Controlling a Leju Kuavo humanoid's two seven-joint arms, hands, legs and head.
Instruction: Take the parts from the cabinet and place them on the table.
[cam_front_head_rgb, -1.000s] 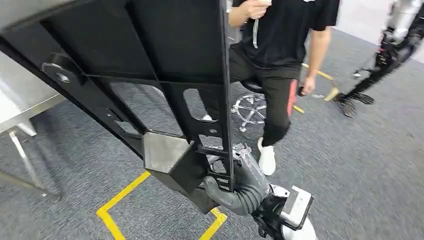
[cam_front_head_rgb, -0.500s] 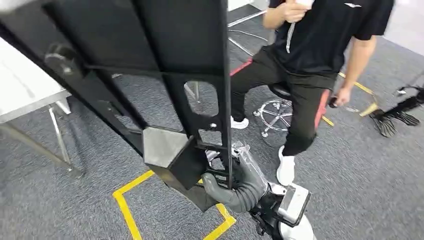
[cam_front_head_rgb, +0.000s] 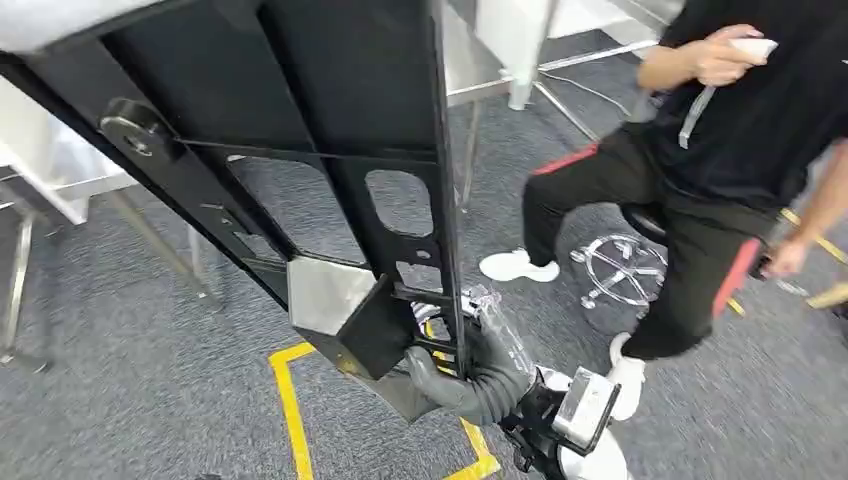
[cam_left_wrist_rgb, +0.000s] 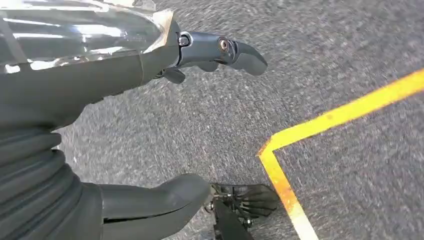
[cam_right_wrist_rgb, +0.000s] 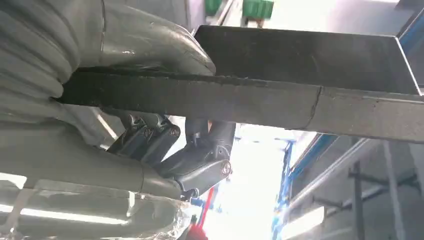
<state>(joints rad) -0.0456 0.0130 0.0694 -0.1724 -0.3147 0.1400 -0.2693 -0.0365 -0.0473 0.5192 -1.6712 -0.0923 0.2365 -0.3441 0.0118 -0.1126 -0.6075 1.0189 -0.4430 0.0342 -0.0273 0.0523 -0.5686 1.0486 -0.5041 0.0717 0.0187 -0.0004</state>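
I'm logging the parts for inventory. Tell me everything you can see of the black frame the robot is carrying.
The black frame is a large flat panel of dark, matte metal by its look, with straight bars, rounded cut-outs and a round silvery fitting on one bar. A bare grey metal box bracket sits near its lower end. It is held up off the carpet, tilted; the right hand grips its lower edge, thumb over the rim.

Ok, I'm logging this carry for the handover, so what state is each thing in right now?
Large black metal frame part: lifted off the floor, tilted, held at its lower end.
Right hand: grips the frame's edge.
Left hand: holds nothing, fingers apart, above the grey carpet.
Person in black clothes: sitting close, holding a white object.
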